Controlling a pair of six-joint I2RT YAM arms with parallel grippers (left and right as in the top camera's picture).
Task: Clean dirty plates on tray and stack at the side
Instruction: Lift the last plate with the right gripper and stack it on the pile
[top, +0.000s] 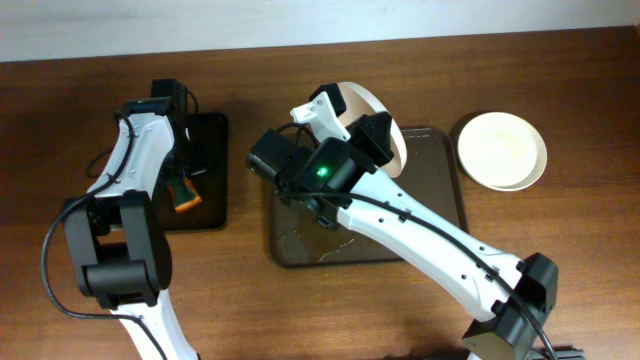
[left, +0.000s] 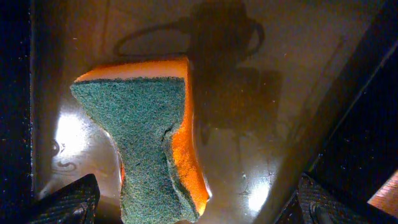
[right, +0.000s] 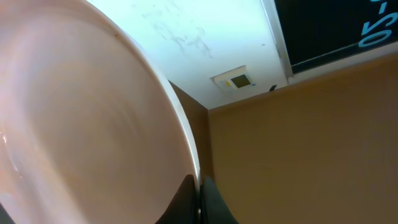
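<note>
My right gripper (top: 372, 132) is shut on the rim of a pale pink plate (top: 372, 100) and holds it tilted on edge above the dark brown tray (top: 440, 200). In the right wrist view the fingers (right: 199, 196) pinch the plate's rim (right: 93, 112). An orange sponge with a green scouring face (left: 143, 137) lies on a small wet black tray (top: 212, 135) at the left. My left gripper (left: 193, 208) is open just above it, one finger on each side. The sponge also shows in the overhead view (top: 186, 197) under the left gripper (top: 180, 172).
A cream plate (top: 502, 150) sits on the wooden table to the right of the brown tray. The brown tray's floor shows wet streaks (top: 330, 250). The right arm stretches across the tray's front right corner.
</note>
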